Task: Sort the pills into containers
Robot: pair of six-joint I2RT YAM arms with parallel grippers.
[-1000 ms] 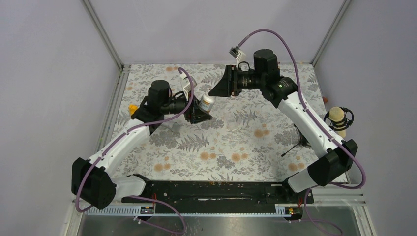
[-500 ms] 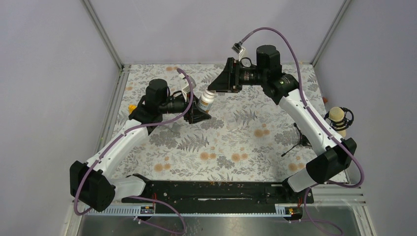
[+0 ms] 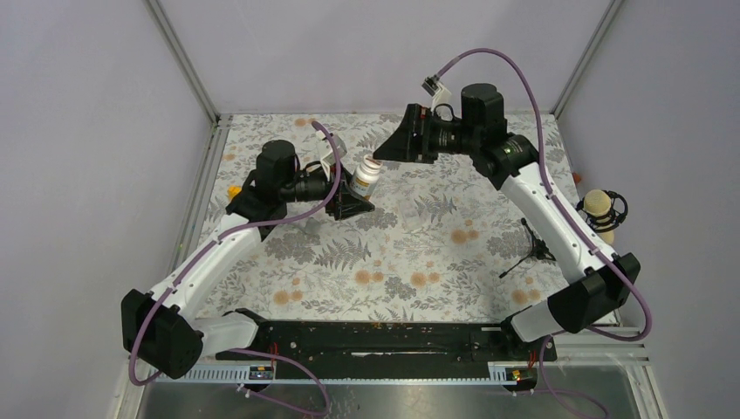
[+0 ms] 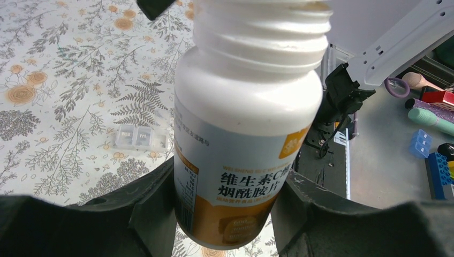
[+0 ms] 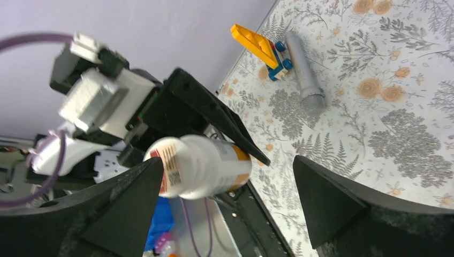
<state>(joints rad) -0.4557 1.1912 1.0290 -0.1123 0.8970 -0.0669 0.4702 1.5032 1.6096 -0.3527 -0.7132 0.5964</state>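
One bottle (image 3: 365, 177) aloft. Describe it. (A)

White plastic, ridged white top. Pale label with an orange band at the base, dark printed characters, small orange square. Left wrist view (image 4: 246, 134) shows it close. Capped or not: can't tell. (B)

Position? (A)

Off the table (image 3: 436, 253), over its far half, left of the middle. It is tilted, with the top leaning toward the far-right corner. (B)

Surface, room? (A)

Table has a grey-and-orange floral cloth. Plain lilac-grey walls (image 3: 366, 52) with metal posts at the far corners. A clear pill organiser (image 4: 136, 138) lies flat on the cloth. Near the left edge, a yellow-and-blue toy block (image 5: 262, 45) lies just beside a grey tube (image 5: 305, 72). (B)

Arms? (A)

Left arm reaches up from the near-left corner, elbow bent. The left end effector (image 3: 359, 194) is clamped on the bottle's lower body, fingers (image 4: 155, 214) on either side. Right arm arches from the near-right corner, wrist turned back toward the left. The right end effector (image 3: 384, 155) is spread wide, with the bottle's top (image 5: 203, 166) between its fingers (image 5: 128, 203), near one of them. Contact: can't tell. (B)
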